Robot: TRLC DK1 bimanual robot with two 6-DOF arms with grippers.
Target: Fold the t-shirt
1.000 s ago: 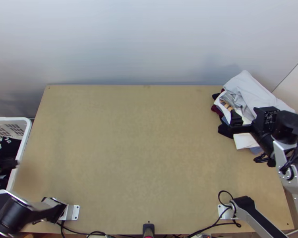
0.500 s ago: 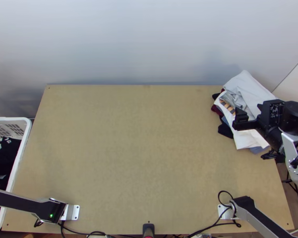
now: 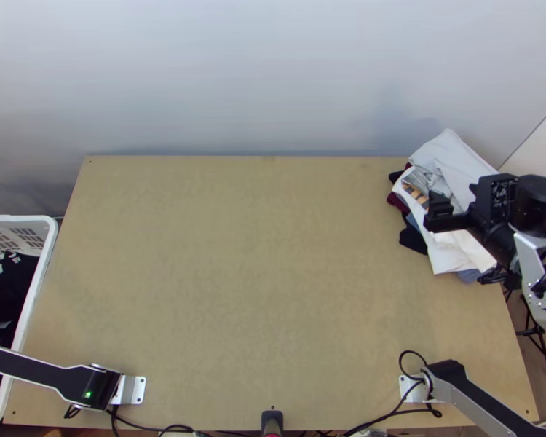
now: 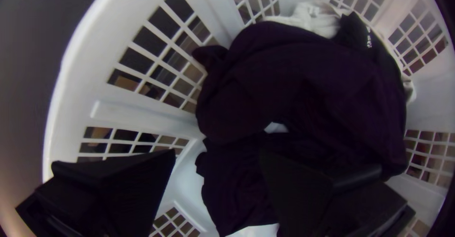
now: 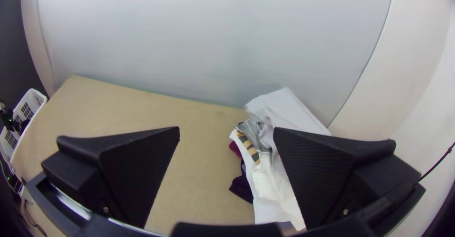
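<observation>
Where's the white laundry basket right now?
In the top view, the white basket is at the far left, beside the table, with dark clothes inside.

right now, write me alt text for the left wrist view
The left gripper, open and empty, hangs over bunched dark purple clothing in a white plastic laundry basket with lattice sides. Beside the clothing lie white cloth and black fabric with small white print.

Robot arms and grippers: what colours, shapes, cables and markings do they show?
The left arm and right arm combine silver-grey and black parts; a green light marks the left one, pale markings and black cables the right. The left gripper and right gripper have broad, black, wedge-shaped fingers.
</observation>
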